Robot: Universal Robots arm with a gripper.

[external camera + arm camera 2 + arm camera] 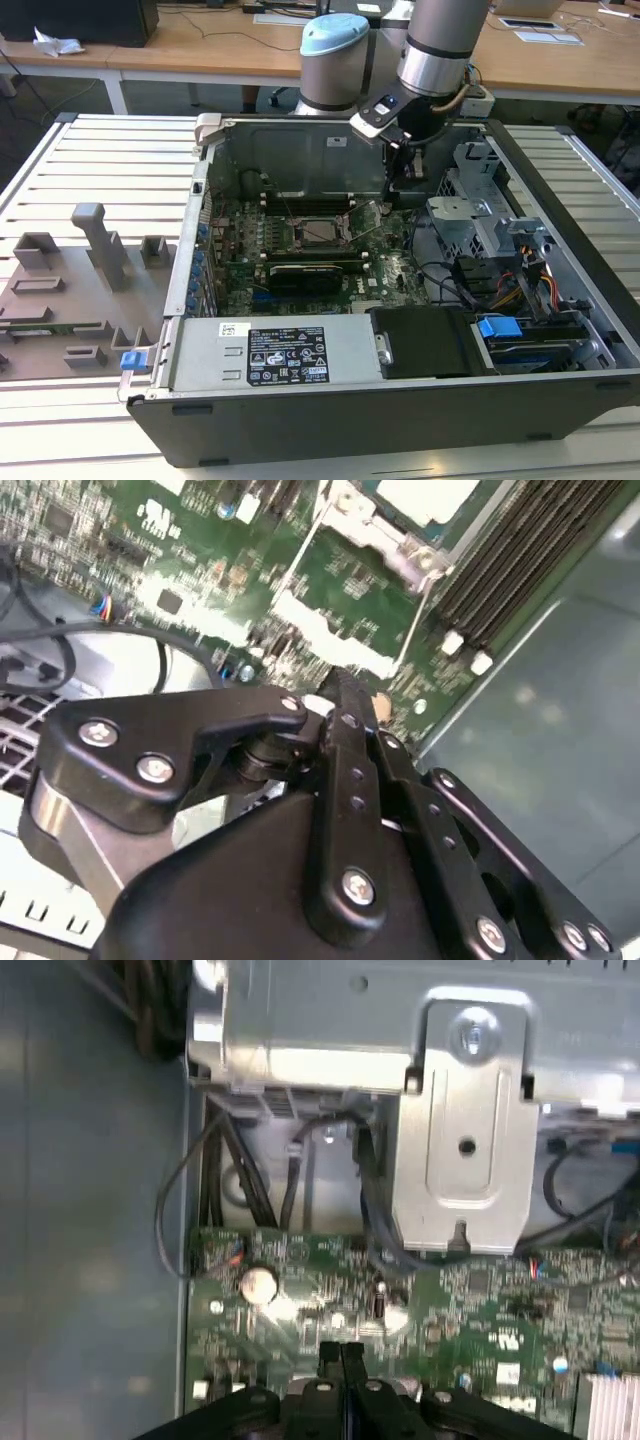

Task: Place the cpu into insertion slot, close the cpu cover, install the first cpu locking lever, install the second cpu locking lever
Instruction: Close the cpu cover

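"While we read the exterior view from its left edge, what do we meet first?"

"Grey fixture blocks [95,265] at the left of the frame, lying on the slatted table [100,150], well apart from the work. Next comes the open computer case [200,130], and at mid-frame the insertion slot [296,243] on the green board [390,270]."

"Where is the cpu [322,231]?"

"We find its pale face inside the slot, with the cpu cover [372,532] standing open to the right of it. So we judge only the first step done."

"And the levers?"

"Just right of the slot a thin locking lever [368,220] stands tilted up, so we take it as not latched. We cannot tell how the other one lies. Both lever steps look left to do."

"What about the gripper [405,170]?"

"It hangs right of the slot, in the upper middle of the frame, near the case's back wall. In both wrist views we see its fingers [330,1360] pressed together with nothing between them. They sit above the board and near the raised lever, though we cannot say whether they touch it."
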